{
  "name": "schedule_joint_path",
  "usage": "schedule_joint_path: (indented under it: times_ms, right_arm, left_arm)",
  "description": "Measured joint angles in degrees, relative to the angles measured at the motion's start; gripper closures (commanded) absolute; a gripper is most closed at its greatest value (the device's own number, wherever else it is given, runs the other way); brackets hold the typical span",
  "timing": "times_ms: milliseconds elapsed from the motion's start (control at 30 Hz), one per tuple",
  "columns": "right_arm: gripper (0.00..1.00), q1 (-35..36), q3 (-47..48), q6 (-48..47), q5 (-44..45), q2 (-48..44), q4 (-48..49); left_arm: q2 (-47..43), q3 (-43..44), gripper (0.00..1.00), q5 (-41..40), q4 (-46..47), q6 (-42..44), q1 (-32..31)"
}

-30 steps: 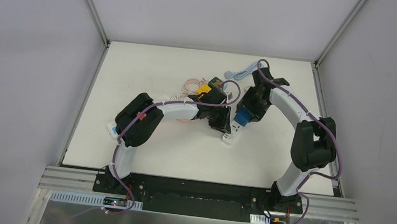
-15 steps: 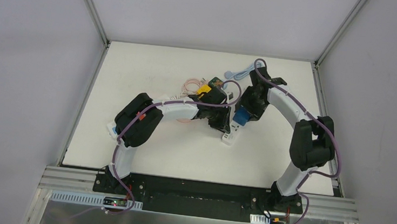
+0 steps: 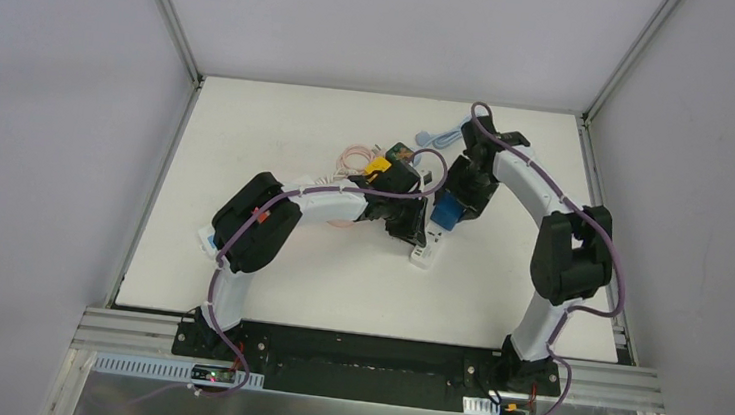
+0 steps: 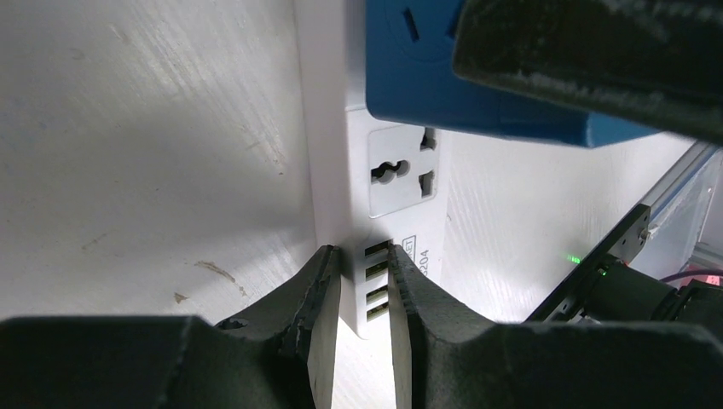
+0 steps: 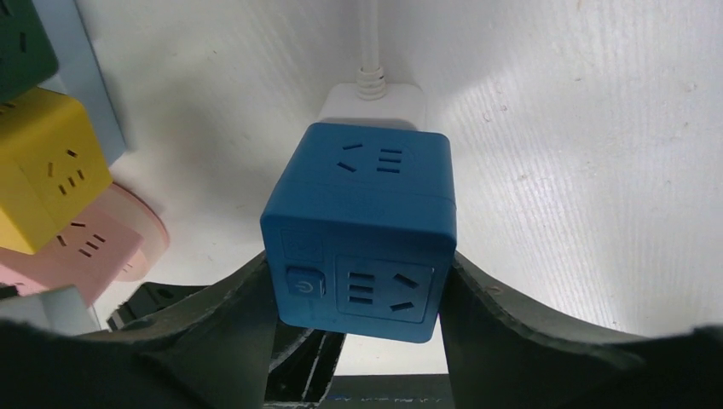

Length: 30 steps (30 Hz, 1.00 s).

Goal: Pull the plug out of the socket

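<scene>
Firmly, my right pincer (image 5: pixel 358 294) holds the blue cube-shaped plastic plug (image 5: pixel 362 204) by two opposite side faces, fingers pressed flat against it. The plug sits directly over the long white plastic power strip (image 4: pixel 401 183), near the strip's cabled end. Whether its pins are seated in the socket or clear of it I cannot tell. My left pincer (image 4: pixel 362 285) is narrowed onto the strip's other end, both fingertips close together by its USB ports. Under the strip lies a scuffed white tabletop (image 3: pixel 279 140), boxed in by plain grey walls (image 3: pixel 53 90). Close to the strip's left crowd a yellow cube adapter (image 5: pixel 47 162) and a pink round adapter (image 5: pixel 107 243). Right of the strip, and from it toward my bases, the tabletop runs open to its metal edge rails (image 3: pixel 155 199).
</scene>
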Motion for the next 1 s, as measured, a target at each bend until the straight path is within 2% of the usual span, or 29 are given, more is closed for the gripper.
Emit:
schedule_joint_path:
  times_ms: [133,567,900,1000]
  right_arm:
    - [1.00,0.46,6.73,-0.66,-0.17,4.70,-4.59]
    - [1.00,1.40,7.08,-0.33,1.70,4.57,-5.01]
    - [1.00,0.24,4.09,1.70,0.04,-6.71,-0.68]
    - [1.00,-1.27,3.28,2.05,0.87,-10.82,-0.26]
  left_arm:
    - [-0.07,-0.04,0.75,-0.66,-0.02,0.15,0.13]
    - [-0.33,-0.63,0.75,-0.79,0.57,0.13,0.11]
    - [-0.61,-1.22,0.75,-0.76,1.36,0.11,0.13]
    - [-0.61,-0.96,0.71,-0.74,0.98,0.13,0.15]
